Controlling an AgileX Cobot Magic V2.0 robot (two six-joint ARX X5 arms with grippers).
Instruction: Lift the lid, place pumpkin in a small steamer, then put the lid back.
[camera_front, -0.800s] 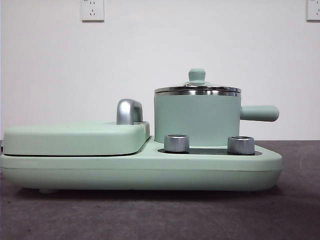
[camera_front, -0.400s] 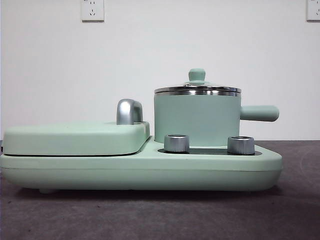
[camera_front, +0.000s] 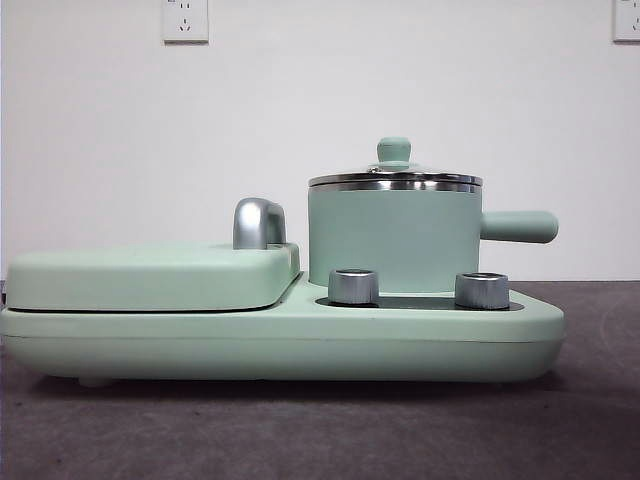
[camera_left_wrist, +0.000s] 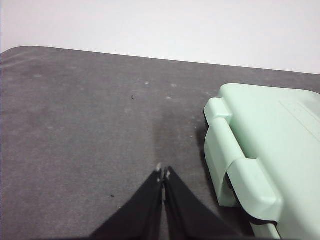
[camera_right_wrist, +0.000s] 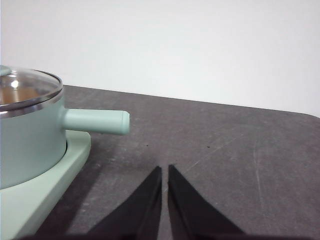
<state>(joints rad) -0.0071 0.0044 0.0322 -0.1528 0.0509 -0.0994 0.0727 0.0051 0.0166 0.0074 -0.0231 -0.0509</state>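
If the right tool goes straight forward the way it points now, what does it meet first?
Probably only the bare grey table. The right tool, jaws shut, points past the small steamer, whose side handle lies off to one side. Depth is hard to judge.

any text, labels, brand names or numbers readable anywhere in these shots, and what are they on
None: no view shows readable text.
Steamer: plain mint green, no brand or label.
Lid: no markings.
Two steel dials: no numbers or marks can be made out.
Flat cover: a faint raised outline, no letters.
Wall sockets: only plug holes, no print.
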